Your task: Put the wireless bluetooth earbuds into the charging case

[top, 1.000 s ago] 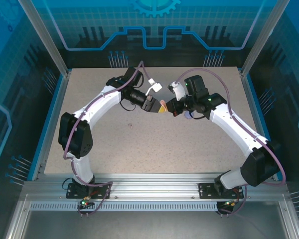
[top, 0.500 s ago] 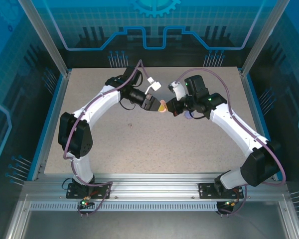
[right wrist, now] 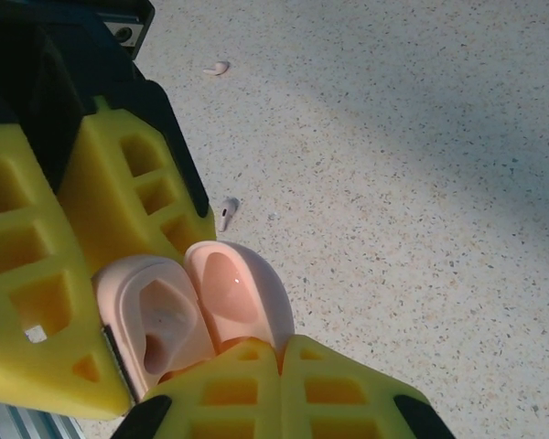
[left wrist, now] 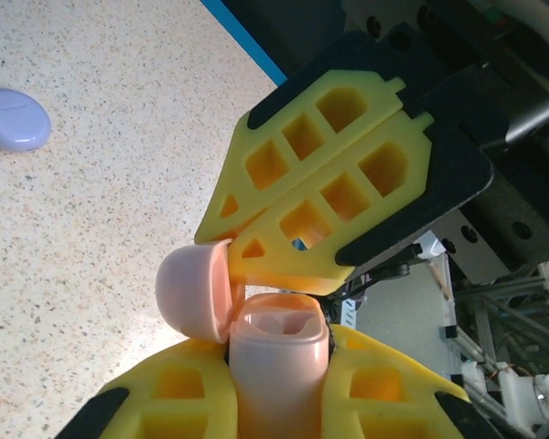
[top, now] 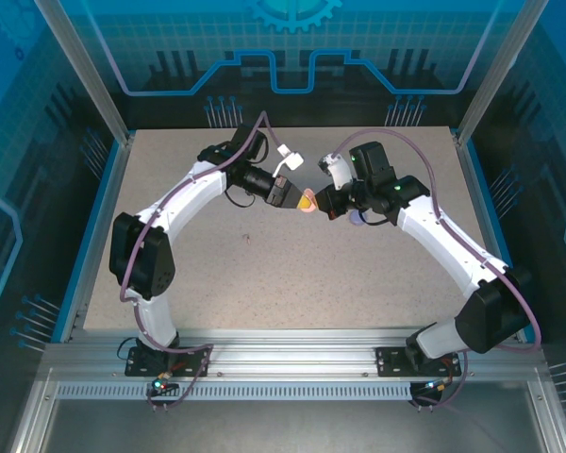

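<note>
My left gripper (left wrist: 276, 364) clamps the open pink case (right wrist: 156, 322) above the table (top: 264, 278), nearer its far edge; my right gripper (right wrist: 279, 355), pinched narrow, touches its lid (left wrist: 192, 291).

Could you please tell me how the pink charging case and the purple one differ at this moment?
The pink case is open, with its lid tipped back; the purple case is shut. The pink case is clamped between the left arm's fingers; the purple case lies on the table, untouched. Both are smooth, rounded shells.
</note>
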{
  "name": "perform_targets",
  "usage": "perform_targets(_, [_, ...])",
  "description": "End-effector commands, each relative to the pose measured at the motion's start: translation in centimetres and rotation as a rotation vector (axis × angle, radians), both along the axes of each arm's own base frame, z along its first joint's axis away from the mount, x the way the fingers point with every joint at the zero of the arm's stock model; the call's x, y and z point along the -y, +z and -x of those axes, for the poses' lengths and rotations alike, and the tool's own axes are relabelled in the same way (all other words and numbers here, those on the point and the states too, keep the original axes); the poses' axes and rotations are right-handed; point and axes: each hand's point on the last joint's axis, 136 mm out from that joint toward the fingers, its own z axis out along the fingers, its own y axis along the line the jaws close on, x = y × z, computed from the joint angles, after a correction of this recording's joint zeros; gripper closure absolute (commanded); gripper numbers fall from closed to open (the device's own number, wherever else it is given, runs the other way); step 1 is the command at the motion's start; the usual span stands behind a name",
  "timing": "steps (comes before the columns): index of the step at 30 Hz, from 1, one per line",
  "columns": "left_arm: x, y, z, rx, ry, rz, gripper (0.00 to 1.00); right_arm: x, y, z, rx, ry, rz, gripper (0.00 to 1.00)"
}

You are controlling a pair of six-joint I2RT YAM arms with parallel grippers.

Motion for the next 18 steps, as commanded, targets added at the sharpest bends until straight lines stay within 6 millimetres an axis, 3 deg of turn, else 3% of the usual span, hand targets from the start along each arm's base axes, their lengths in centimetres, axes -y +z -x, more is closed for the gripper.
perform_targets(1, [-0.1, 0.2, -0.3, 0.001, -0.005, 0.021, 1.0, -0.7, 1.9, -0.1, 0.012, -0.003, -0.036, 0.87])
perform_targets(4, [-0.3, 0.2, -0.5, 0.027, 0.017, 0.012, 1.0, -0.5, 4.1, 0.2, 0.025, -0.025, -0.091, 0.54])
perform_targets(7, [-1.3, 1.0, -1.3, 0.098, 0.1, 0.02, 1.0, 0.3, 6.9, 1.1, 0.038, -0.061, -0.165, 0.34])
perform_targets(12, [-4.7, 3.7, -2.8, 0.284, 0.326, 0.05, 1.0, 1.6, 8.4, 3.1, -0.003, -0.128, -0.238, 0.24])
perform_targets(18, [-9.1, 6.8, -3.0, 0.567, 0.65, 0.09, 1.0, 1.5, 3.9, 3.6, -0.131, -0.223, -0.201, 0.22])
